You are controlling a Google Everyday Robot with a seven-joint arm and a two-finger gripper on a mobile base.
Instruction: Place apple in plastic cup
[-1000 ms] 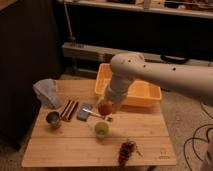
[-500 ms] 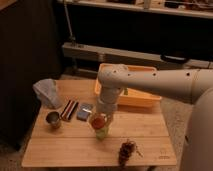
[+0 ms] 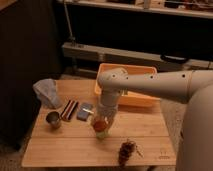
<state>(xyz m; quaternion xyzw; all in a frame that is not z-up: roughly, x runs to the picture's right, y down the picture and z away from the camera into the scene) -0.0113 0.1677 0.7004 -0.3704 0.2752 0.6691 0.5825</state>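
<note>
The apple [image 3: 100, 122], small and orange-red, sits in the tip of my gripper [image 3: 102, 119], right at the mouth of the light-green plastic cup [image 3: 102, 133]. The cup stands upright near the middle of the wooden table [image 3: 60, 150]. My arm comes in from the right and points straight down over the cup. The gripper is shut on the apple, and its body hides the cup's far rim.
A dark metal cup [image 3: 53, 119] stands at the left. A brown bar [image 3: 69, 109] and a grey-blue packet [image 3: 85, 111] lie behind the green cup. A crumpled pale bag [image 3: 47, 92] is at back left, a yellow bin [image 3: 131, 93] at the back, and a grape bunch [image 3: 127, 149] at front right.
My gripper has carried the apple forward from beside the packet and down onto the mouth of the green cup. The cup and the other objects have stayed put.
</note>
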